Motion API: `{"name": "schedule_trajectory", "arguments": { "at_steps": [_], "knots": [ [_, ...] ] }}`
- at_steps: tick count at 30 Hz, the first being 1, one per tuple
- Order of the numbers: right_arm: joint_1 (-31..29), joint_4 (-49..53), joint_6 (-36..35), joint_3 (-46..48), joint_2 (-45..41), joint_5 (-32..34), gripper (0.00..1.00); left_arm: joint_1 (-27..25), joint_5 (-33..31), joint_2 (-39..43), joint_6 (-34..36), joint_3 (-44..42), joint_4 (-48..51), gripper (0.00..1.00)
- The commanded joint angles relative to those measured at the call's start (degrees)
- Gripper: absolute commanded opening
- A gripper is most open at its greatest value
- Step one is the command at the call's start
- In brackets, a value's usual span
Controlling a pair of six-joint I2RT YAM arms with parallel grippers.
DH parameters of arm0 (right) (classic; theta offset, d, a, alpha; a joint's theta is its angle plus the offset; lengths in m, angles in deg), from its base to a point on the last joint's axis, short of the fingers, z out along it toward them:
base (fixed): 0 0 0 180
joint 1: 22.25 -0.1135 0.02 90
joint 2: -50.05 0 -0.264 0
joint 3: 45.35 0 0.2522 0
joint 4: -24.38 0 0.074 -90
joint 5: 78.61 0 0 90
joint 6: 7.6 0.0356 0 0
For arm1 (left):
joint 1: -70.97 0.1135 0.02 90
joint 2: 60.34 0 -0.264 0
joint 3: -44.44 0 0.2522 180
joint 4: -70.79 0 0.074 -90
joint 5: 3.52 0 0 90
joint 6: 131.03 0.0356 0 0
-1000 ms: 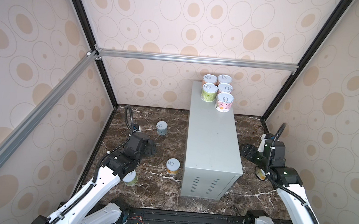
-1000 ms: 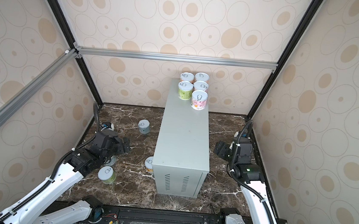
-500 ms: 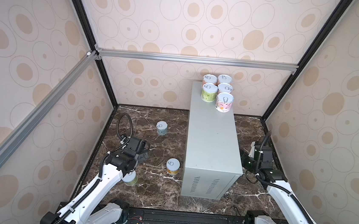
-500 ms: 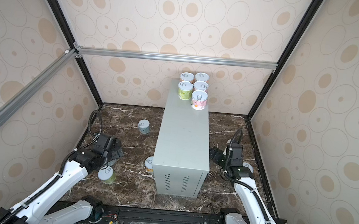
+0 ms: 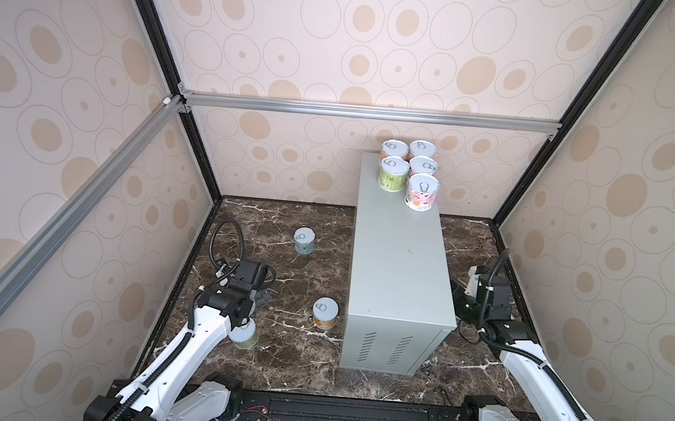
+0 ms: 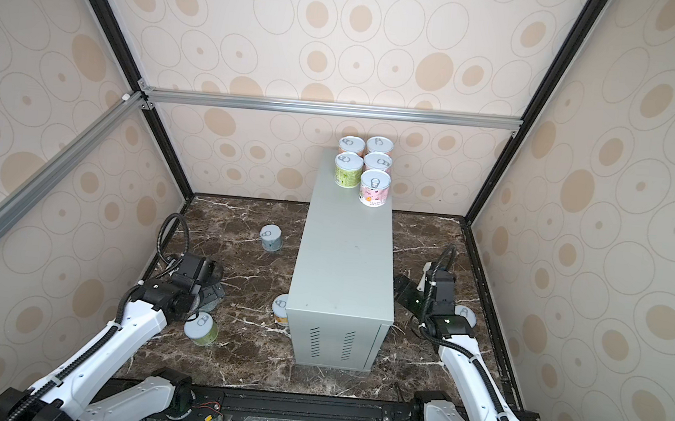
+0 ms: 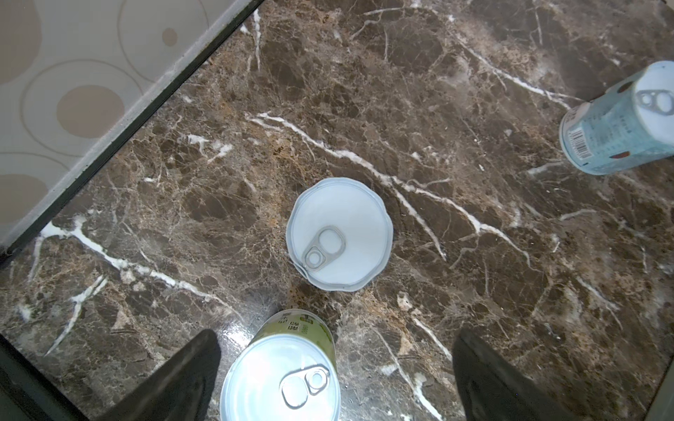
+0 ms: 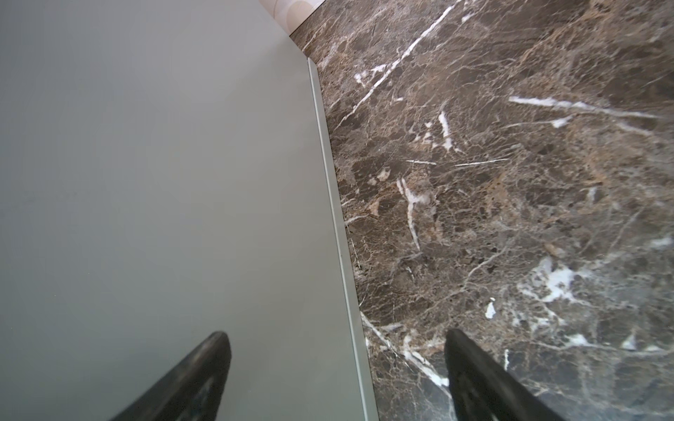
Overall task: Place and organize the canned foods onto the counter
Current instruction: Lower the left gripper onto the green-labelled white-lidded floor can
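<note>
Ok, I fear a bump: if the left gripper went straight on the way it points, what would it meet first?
Likely the dented-rim can, dead ahead of the open left gripper. The green can sits nearer the camera and might touch first; depth is unclear.

green can point(image 5: 247, 337): part under left arm point(image 5: 209, 325); cut by left wrist view's edge
orange can point(image 6: 279, 307): part behind counter point(image 6: 344, 262)
blue can point(image 7: 616, 124): cut by edge
right-side can point(image 6: 466, 314): mostly behind right arm point(image 6: 448, 327), label unseen
</note>
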Motion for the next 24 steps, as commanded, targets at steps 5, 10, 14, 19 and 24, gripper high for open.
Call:
{"name": "schedule_trajectory", "arguments": {
  "at_steps": [5, 10, 14, 19, 24],
  "knots": [
    [0.3, -2.0, 1.0, 0.9, 0.0, -2.0, 0.94, 2.5, -1.3, -3.7, -0.8, -2.4, -4.3, 0.99],
    [0.3, -2.4, 1.1, 1.1, 0.4, -2.6, 0.94, 3.3, -0.7, -6.6, -0.3, -3.3, -8.2, 0.99],
    [0.3, -2.6, 1.1, 1.1, 0.8, -2.8, 0.94, 3.9, -0.8, -9.2, 0.4, -3.0, -10.1, 0.99],
    [0.3, -2.9, 1.0, 1.1, 1.3, -3.0, 0.94, 4.2, -1.1, -10.8, 1.1, -2.6, -11.3, 0.99],
    [0.3, -3.0, 1.1, 1.1, 2.0, -3.3, 0.94, 4.2, -4.2, -10.5, -0.6, -0.3, -5.3, 0.99]
  ]
}}
